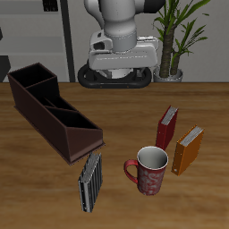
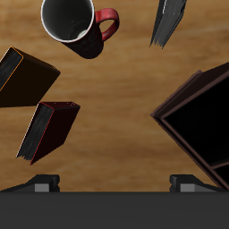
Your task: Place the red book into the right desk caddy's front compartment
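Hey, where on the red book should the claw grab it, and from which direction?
Grip the red book across its thin thickness near the top edge, coming down from above. It stands upright on the table, so its top edge is free. The mug and the orange book stand close by, which probably makes a side approach tighter.

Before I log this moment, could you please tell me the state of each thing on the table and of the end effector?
Red book: upright on the table, free, not in the caddy.
Orange book: upright, beside the red one.
Striped book: upright, near the front edge.
Mug: upright, looks empty.
Caddy: open-topped, compartments in view look empty.
End effector: open, holding nothing.
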You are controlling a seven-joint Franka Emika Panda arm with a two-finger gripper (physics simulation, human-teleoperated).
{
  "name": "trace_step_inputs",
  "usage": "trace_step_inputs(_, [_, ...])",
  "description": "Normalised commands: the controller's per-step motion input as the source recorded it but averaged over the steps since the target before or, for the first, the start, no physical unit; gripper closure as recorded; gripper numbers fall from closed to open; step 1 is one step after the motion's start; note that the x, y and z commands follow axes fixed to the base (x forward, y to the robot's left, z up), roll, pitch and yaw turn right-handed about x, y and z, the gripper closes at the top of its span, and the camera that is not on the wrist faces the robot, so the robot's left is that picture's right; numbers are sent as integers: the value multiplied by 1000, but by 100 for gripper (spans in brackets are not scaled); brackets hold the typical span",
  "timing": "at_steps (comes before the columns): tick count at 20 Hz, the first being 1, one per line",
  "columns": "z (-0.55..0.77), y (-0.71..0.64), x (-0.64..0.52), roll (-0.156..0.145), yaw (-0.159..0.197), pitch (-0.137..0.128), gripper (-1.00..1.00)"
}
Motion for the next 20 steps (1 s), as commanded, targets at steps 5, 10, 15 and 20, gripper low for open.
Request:
trace_step_inputs(5, [-87, 289, 48, -51, -70, -15, -100])
trace_step_inputs(10, [-42, 404, 111, -56, -43, -36, -100])
trace_step_inputs(15, [-128, 397, 93, -27, -57, -20, -100])
trace_step_inputs(20, [-242, 418, 152, -20, -53, 0, -100])
